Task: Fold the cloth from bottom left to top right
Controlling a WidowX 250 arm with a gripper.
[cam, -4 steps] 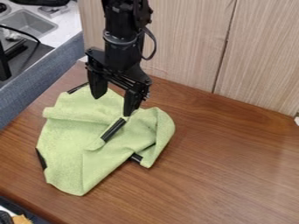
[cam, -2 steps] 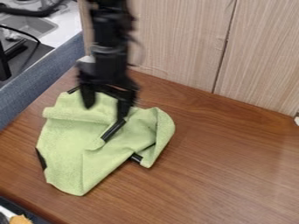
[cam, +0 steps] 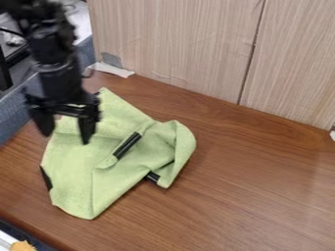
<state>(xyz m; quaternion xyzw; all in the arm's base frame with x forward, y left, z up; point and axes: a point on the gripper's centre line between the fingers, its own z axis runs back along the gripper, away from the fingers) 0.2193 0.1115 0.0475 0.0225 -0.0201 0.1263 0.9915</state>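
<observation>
over the upper left part of the cloth (cam: 82,171): gripper (cam: 66,136), pointing down, fingers spread well apart, nothing between them. can't tell if the tips touch the fabric. arm comes in from the top left corner.

cloth is green, on the left half of the wooden table (cam: 262,181), rumpled, not a neat fold. one corner points up toward the back, right side is doubled over into a rounded flap, lower end narrows toward the front. black strip (cam: 127,145) slanted on top near the middle, second black strip (cam: 152,177) poking out at the lower right fold, dark edge patch (cam: 46,177) on the left side.

behind: wood-grain panels (cam: 190,44), white tape (cam: 112,69) at the back left corner of the table. grey-blue divider (cam: 13,110) along the left. small orange thing (cam: 23,246) at the bottom left corner.
</observation>
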